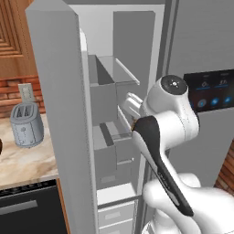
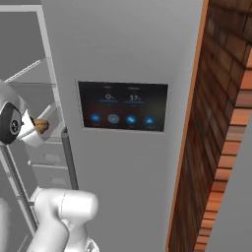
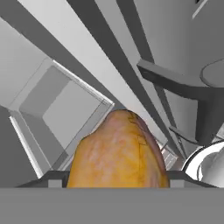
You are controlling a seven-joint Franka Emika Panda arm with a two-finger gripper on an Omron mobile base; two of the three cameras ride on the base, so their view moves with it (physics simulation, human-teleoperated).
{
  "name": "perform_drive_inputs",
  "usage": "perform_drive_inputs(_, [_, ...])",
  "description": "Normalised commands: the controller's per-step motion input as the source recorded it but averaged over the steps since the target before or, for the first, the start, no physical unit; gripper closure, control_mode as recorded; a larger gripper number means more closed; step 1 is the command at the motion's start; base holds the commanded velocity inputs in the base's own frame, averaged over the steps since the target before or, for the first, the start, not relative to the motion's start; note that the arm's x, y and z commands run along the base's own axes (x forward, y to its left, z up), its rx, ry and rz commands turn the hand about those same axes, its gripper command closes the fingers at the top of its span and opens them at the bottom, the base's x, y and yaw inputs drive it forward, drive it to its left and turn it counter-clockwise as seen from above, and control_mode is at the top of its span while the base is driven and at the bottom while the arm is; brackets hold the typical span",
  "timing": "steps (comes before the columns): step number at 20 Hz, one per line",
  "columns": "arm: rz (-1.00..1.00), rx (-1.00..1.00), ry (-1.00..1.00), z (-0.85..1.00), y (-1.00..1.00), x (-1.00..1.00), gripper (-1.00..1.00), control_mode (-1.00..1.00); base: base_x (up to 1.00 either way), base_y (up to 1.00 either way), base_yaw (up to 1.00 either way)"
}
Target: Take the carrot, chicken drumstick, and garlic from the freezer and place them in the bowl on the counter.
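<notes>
The chicken drumstick (image 3: 117, 153), golden-brown and plump, sits between my gripper's (image 3: 111, 181) two fingertips in the hand view, and the gripper is shut on it. In the right base view a bit of the drumstick (image 2: 42, 126) shows at the hand, in front of the freezer's grey bins. The freezer (image 1: 114, 73) stands open, with its tall door (image 1: 55, 114) swung out to the left and my hand (image 1: 130, 104) reaching in at mid height. The carrot and the garlic are hidden. A dark sliver at the counter's left edge may be the bowl (image 1: 1, 147).
A grey toaster (image 1: 26, 124) stands on the marble counter (image 1: 23, 164) left of the freezer door. The wider fridge door with its dark display panel (image 2: 123, 106) is to the right, and a brick wall (image 2: 226, 123) lies beyond it. A dark appliance front (image 1: 27, 210) sits below the counter.
</notes>
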Motion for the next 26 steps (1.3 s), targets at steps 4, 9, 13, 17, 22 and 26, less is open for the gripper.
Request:
perform_drive_inputs(4, [-0.33,0.0,-0.02,-0.08,0.0,-1.0,1.0,-1.0,0.0,0.0,0.0])
perform_drive_inputs(9, [0.0,0.0,0.0,0.0,0.0,0.0,1.0,1.0,-1.0,0.0,-0.31])
perform_drive_inputs(13, [0.0,0.0,0.0,0.0,0.0,0.0,1.0,1.0,-1.0,0.0,-0.3])
perform_drive_inputs(17, [0.0,0.0,0.0,0.0,0.0,0.0,1.0,1.0,-1.0,0.25,-0.24])
perform_drive_inputs(22, [0.0,0.0,0.0,0.0,0.0,0.0,1.0,1.0,-1.0,0.83,-0.16])
perform_drive_inputs(26, [0.0,0.0,0.0,0.0,0.0,0.0,1.0,1.0,-1.0,1.0,-0.02])
